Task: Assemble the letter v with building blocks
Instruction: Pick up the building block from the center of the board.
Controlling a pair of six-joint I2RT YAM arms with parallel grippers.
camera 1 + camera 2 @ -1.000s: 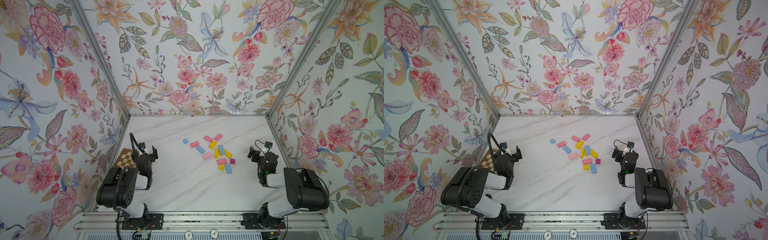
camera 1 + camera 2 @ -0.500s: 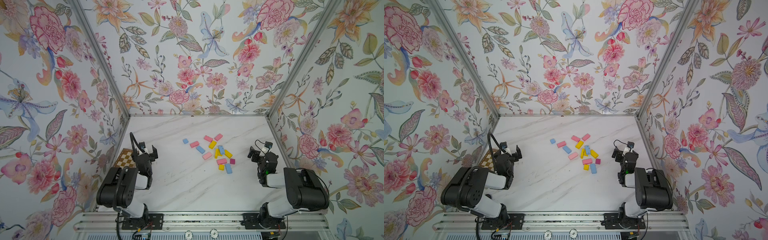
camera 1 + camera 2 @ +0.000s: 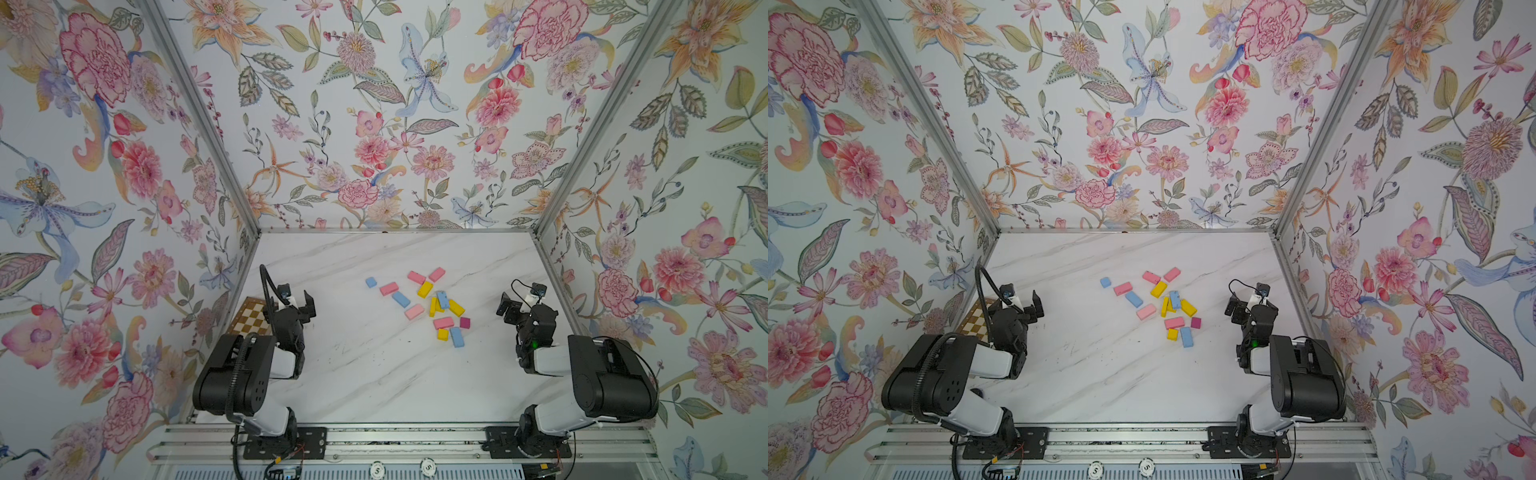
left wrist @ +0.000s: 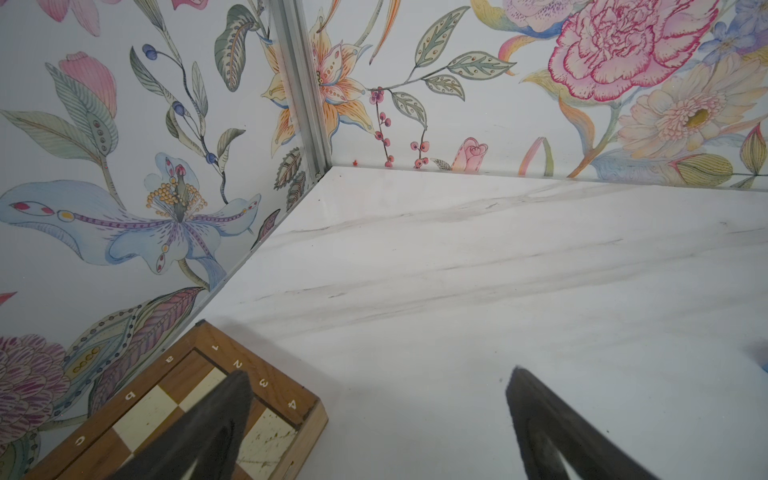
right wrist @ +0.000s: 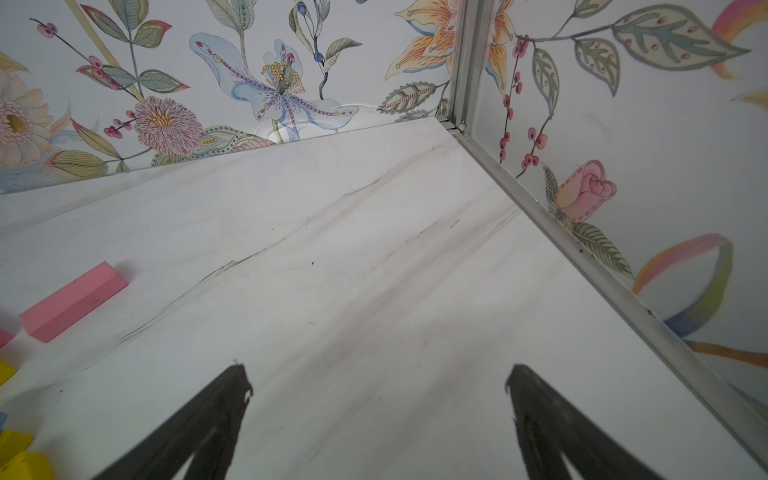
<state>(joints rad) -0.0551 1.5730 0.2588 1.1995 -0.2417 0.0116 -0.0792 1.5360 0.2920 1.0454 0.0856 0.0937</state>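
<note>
White marble bench (image 3: 374,374) between floral walls. Lower left of frame: checkered board (image 3: 251,318) beside the left tool (image 3: 298,297), spread wide, empty. Right: right tool (image 3: 519,301), likewise spread and empty. Centre-right: building blocks (image 3: 414,311) scattered loose, untouched.

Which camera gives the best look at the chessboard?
The left wrist view: the chessboard fills a corner of the picture, its wooden frame and edge markings legible, though a gripper finger covers part. In both top views only a patch shows behind the left arm. The right wrist view misses it.
</note>
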